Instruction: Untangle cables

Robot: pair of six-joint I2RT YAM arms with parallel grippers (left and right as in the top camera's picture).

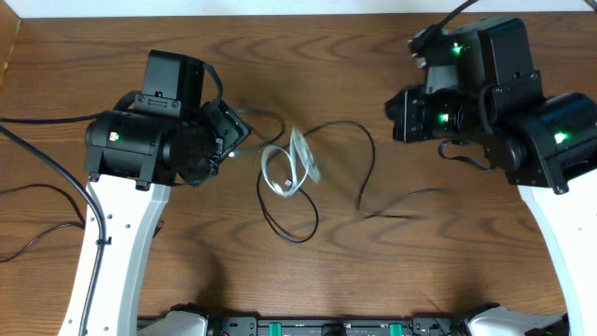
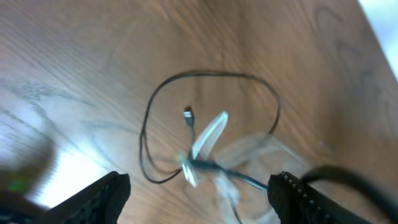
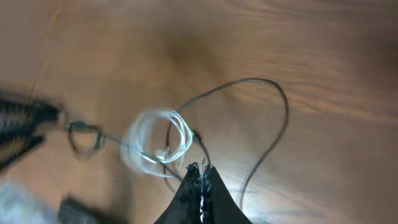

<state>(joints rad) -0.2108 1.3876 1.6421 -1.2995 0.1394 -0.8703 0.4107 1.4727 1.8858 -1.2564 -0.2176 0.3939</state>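
Two cables are concerned: the white cable (image 1: 287, 170), loosely coiled at the middle of the table (image 1: 448, 271), and the black cable (image 2: 205, 73), looped around and through it. The separating step is judged to be in hand, since the bundle lies loose but not parted. The left gripper (image 2: 199, 196) is held wide open above the crossing, with nothing clamped. The right gripper (image 3: 200, 175) is clenched, and the black cable is seen passing behind its tips, so a pinch there is judged unlikely. Next, a hold on the white coil is called for, so that the two can be drawn apart. The strand's run behind the shut tips is shown only by the right wrist view. The whole layout between both arms is given by the overhead view alone.
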